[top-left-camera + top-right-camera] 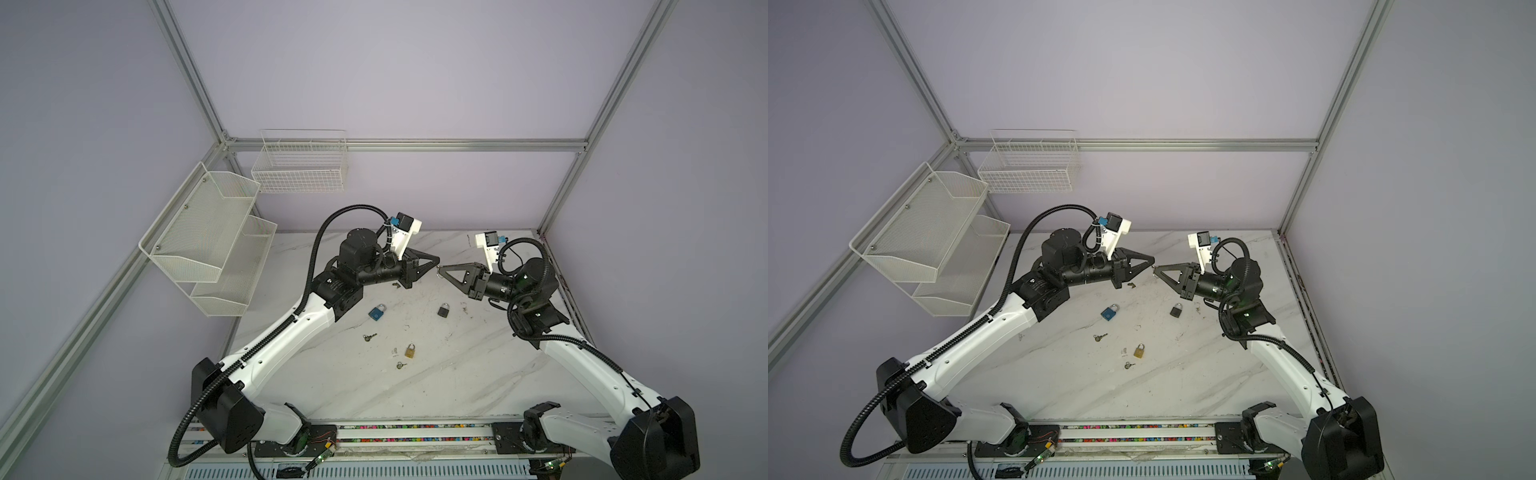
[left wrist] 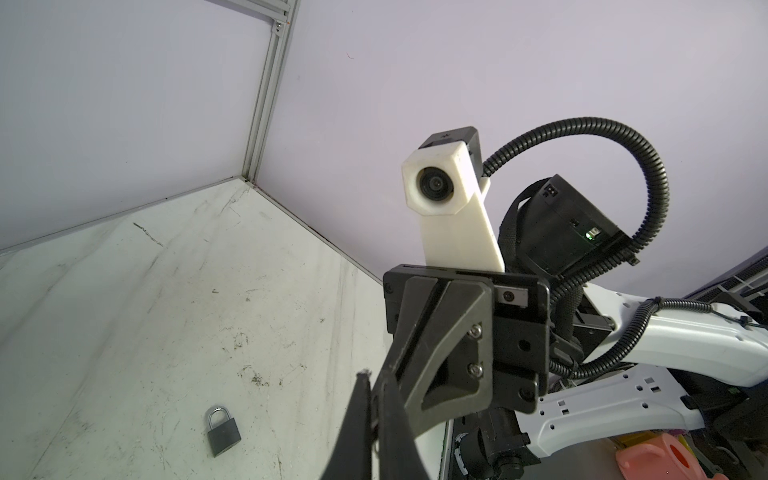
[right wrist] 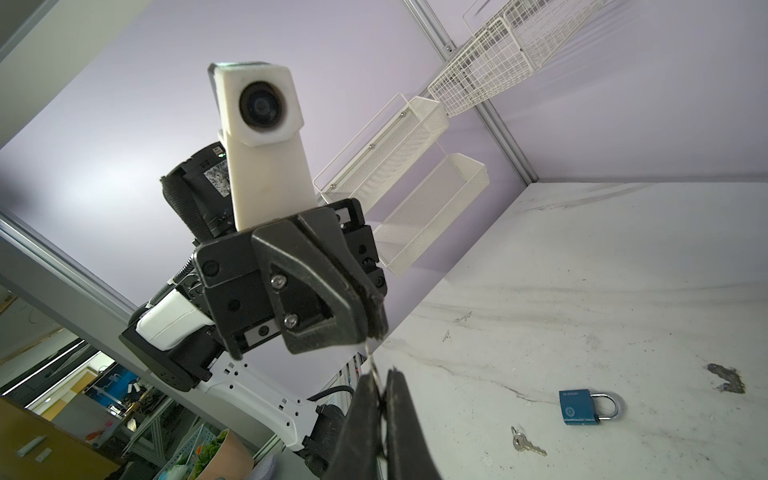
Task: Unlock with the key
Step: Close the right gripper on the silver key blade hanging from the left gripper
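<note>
Both top views: my left claw [image 1: 437, 262] and right claw [image 1: 441, 271] meet tip to tip above the worktop [image 1: 478, 374], nearer its rear edge, both pressed together. Forward of them lie a blue padlock [image 1: 377, 312], a dark padlock [image 1: 444, 310] and, toward the front edge, a brass padlock [image 1: 410, 351].

Left wrist view: I see the right claw up close; the dark padlock lies flat.

Right wrist view: the key [image 3: 371, 359], a thin silver strip, spans both claws, each pinching one end; a spare key [image 3: 527, 444] lies near the blue padlock.
</note>
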Robot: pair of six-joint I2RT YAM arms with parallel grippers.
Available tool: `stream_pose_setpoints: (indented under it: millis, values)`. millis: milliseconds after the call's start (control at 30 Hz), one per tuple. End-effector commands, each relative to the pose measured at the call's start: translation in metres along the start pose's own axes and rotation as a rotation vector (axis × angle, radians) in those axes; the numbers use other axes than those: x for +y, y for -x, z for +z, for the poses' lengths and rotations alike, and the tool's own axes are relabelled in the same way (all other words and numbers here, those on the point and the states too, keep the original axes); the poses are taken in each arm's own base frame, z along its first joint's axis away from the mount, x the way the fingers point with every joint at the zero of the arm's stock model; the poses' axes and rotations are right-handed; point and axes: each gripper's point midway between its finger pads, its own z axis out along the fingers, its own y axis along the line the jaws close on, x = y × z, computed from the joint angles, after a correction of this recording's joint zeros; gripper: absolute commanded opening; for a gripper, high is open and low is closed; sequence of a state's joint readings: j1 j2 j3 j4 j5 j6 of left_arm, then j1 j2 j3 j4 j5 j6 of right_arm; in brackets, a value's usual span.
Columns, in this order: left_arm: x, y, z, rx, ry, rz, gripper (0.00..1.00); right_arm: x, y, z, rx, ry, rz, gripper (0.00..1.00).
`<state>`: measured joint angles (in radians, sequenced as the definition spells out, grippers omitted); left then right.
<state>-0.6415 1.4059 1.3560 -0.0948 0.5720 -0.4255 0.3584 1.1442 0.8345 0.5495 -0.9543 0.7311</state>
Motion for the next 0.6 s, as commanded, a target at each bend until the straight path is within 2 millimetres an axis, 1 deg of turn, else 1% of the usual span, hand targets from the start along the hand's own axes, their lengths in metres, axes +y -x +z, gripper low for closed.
stream_pose_setpoints:
  millis: [0, 333, 367, 433, 533, 567]
  values:
    - [-0.027, 0.042, -0.014, -0.094, -0.036, 0.095, 0.00, 0.007, 0.008, -0.004, -0.038, 0.006, -0.029, 0.00]
    - [-0.023, 0.047, -0.012, -0.104, -0.015, 0.082, 0.00, 0.011, 0.015, -0.009, -0.065, -0.005, -0.024, 0.00]
    - [-0.022, 0.049, -0.012, -0.111, -0.010, 0.083, 0.04, 0.011, 0.017, -0.010, -0.074, -0.013, -0.022, 0.00]
    - [-0.020, 0.054, -0.015, -0.132, 0.002, 0.078, 0.27, 0.010, 0.020, -0.013, -0.091, -0.030, -0.013, 0.00]
    - [-0.017, 0.062, -0.020, -0.160, 0.014, 0.063, 0.51, 0.006, 0.021, -0.019, -0.108, -0.056, 0.003, 0.00]
    - [-0.015, 0.063, -0.021, -0.169, 0.021, 0.056, 0.58, 0.004, 0.021, -0.020, -0.112, -0.066, 0.012, 0.00]
